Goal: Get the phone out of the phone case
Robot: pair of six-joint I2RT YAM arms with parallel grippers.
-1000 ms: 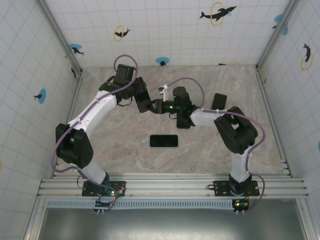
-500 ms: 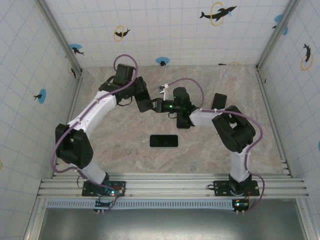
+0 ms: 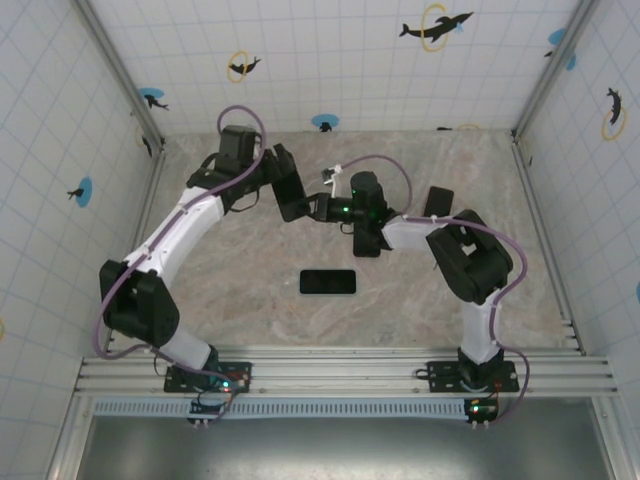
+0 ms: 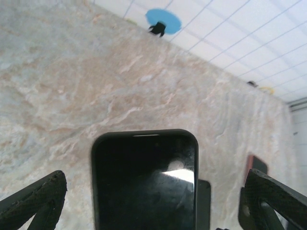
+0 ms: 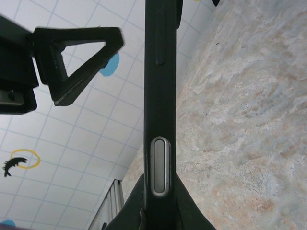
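The phone (image 4: 144, 184) shows its dark screen inside the black phone case (image 4: 95, 158) and is held up in the air at mid table. In the right wrist view the case (image 5: 160, 72) is edge-on, with a silver side button. My right gripper (image 5: 160, 194) is shut on its lower end. My left gripper (image 4: 153, 196) is open wide, one finger (image 4: 36, 201) on each side of the cased phone and apart from it. From above, both grippers, left (image 3: 306, 205) and right (image 3: 326, 209), meet over the middle of the table.
A flat black rectangle (image 3: 328, 282) lies on the marble table (image 3: 230, 290) in front of the arms. Another dark flat thing (image 3: 438, 202) lies at the right, behind the right arm. Tiled walls close in three sides.
My left gripper has opened wide and risen a little. My right gripper has closed on the cased phone.
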